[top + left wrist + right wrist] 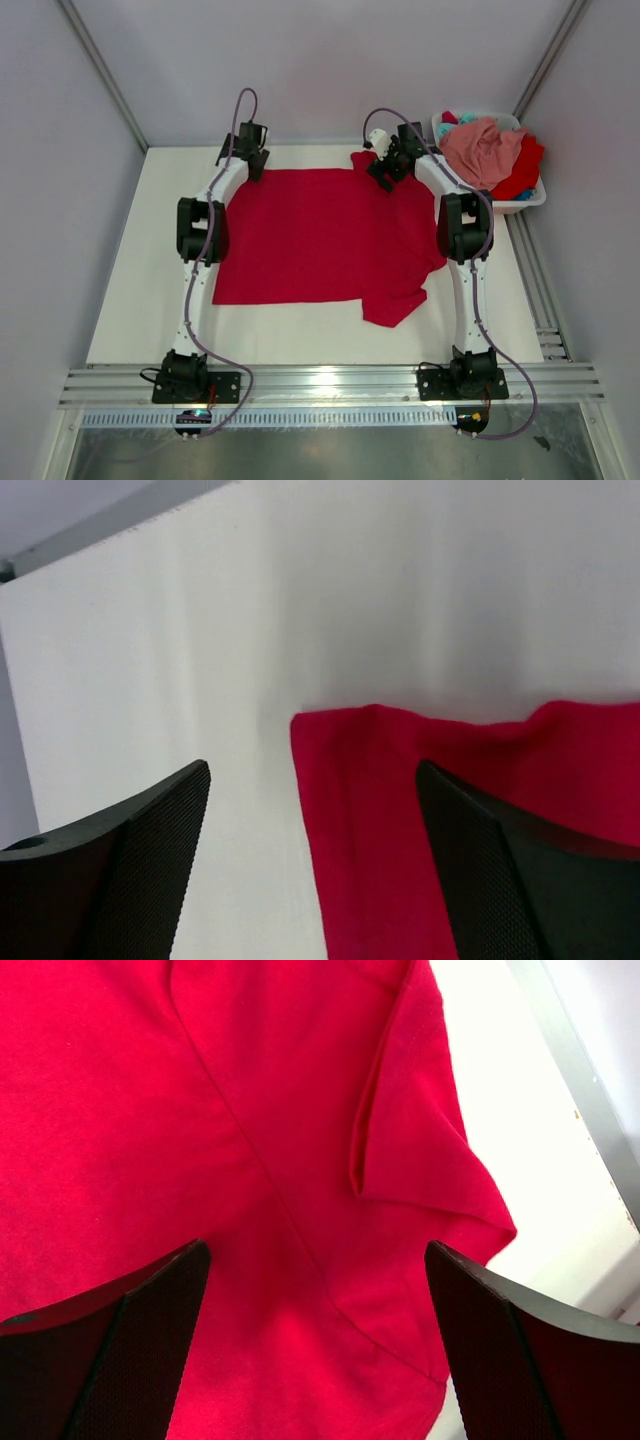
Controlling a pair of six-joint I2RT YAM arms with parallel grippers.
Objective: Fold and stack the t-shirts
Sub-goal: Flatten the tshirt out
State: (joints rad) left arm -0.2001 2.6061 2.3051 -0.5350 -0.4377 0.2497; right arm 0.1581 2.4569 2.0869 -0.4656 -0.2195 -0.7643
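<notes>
A bright red t-shirt (320, 235) lies spread wide on the white table (140, 290), with one sleeve bunched at its near right. My left gripper (253, 160) hangs open over the shirt's far left corner. In the left wrist view that corner (380, 820) lies between the fingers of the left gripper (312, 770), untouched. My right gripper (384, 170) stands open above the far right sleeve. The right wrist view shows the red cloth (150, 1110) and a folded sleeve (420, 1160) under the open right gripper (317, 1250). A salmon pink shirt (482, 150), another red one (522, 172) and some teal cloth (466, 119) sit in the basket.
The white plastic basket (528, 203) stands at the back right, on the table's corner. Metal rails run along the near edge (330, 385) and the right side (535, 285). Grey walls close in the back and both sides.
</notes>
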